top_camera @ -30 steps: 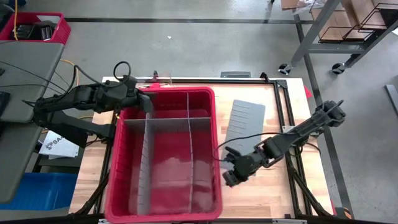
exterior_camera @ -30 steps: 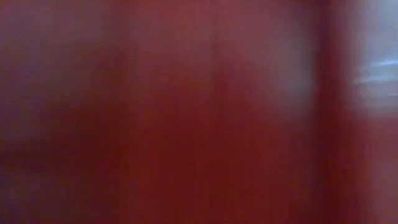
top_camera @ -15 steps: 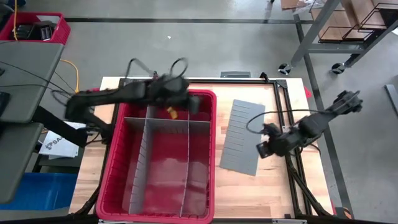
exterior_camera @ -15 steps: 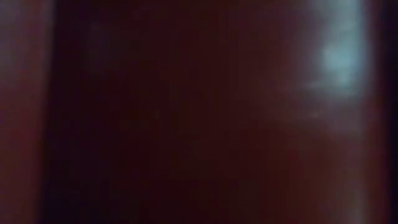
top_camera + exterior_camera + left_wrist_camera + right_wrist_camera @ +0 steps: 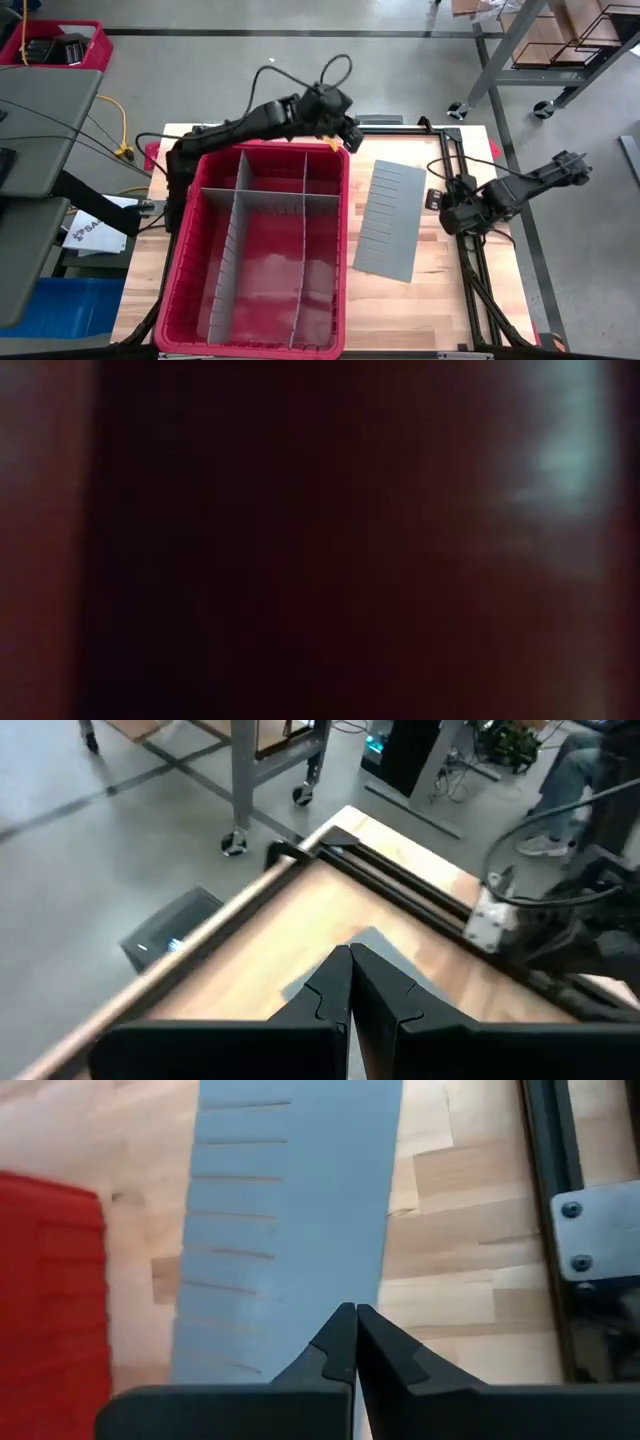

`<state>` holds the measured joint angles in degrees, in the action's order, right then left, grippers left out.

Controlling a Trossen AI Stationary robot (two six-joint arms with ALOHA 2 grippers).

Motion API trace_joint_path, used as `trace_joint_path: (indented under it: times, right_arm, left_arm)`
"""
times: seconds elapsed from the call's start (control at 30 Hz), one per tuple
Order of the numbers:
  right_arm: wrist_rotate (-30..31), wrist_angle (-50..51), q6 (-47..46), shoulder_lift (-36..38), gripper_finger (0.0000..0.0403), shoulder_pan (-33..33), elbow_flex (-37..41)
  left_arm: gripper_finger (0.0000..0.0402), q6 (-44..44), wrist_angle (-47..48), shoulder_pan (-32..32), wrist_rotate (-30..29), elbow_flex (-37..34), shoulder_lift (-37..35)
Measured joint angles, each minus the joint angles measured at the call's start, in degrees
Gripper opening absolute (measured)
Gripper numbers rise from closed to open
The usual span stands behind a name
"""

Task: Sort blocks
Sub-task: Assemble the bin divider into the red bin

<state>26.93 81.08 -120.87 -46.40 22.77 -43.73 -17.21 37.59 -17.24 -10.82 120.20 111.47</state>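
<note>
No block shows plainly. A small orange speck (image 5: pixel 334 146) sits by the tip of my left gripper (image 5: pixel 343 133); what it is I cannot tell. That gripper hovers shut over the far right corner of the red bin (image 5: pixel 346 250), and its wrist view shows the fingers (image 5: pixel 350 952) together with nothing between them. Over the wood near the table's right edge, my right gripper (image 5: pixel 445 212) is shut and points steeply down. Its fingers (image 5: pixel 355 1312) hang above the right edge of the loose grey slotted sheet (image 5: pixel 388 220) (image 5: pixel 290 1200). The low view holds only a dark red blur (image 5: pixel 300 540).
Grey dividers (image 5: pixel 236 260) split the bin into compartments. A black rail (image 5: pixel 466 260) (image 5: pixel 545 1180) runs along the table's right edge. Bare wood lies between the sheet and the rail. Beyond the table stand carts on wheels (image 5: pixel 236 840) and a person's legs (image 5: pixel 565 780).
My left gripper has swept along the bin's far rim from its far left corner to its far right corner. My right gripper has drawn back from the bin's near right side toward the table's right edge and tipped further down. The bin's near end has slid slightly left.
</note>
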Motion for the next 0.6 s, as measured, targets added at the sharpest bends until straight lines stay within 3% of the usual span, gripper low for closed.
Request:
trace_joint_path:
  times: [0.1, 0.27, 0.47, 0.6]
  right_arm:
    - [-2.54, -1.75, 2.62, -0.27, 0.0000, -3.99, 1.15]
    - [-9.39, -8.37, 11.83, -0.83, 0.0000, -13.70, 1.95]
    - [-19.15, -39.01, 34.21, -2.65, 0.0000, -27.62, 10.26]
    - [-18.40, -36.87, 35.50, -5.78, 0.0000, -38.13, 12.05]
  left_arm:
    - [0.0000, 5.52, 2.89, -3.76, 3.79, 0.27, -1.68]
    - [0.0000, 8.98, 21.53, -8.48, 7.69, 0.23, -5.79]
    - [0.0000, 17.58, 32.56, -11.44, 10.51, 0.25, -13.54]
    - [0.0000, 18.21, 34.59, -13.36, 12.07, 0.17, -17.13]
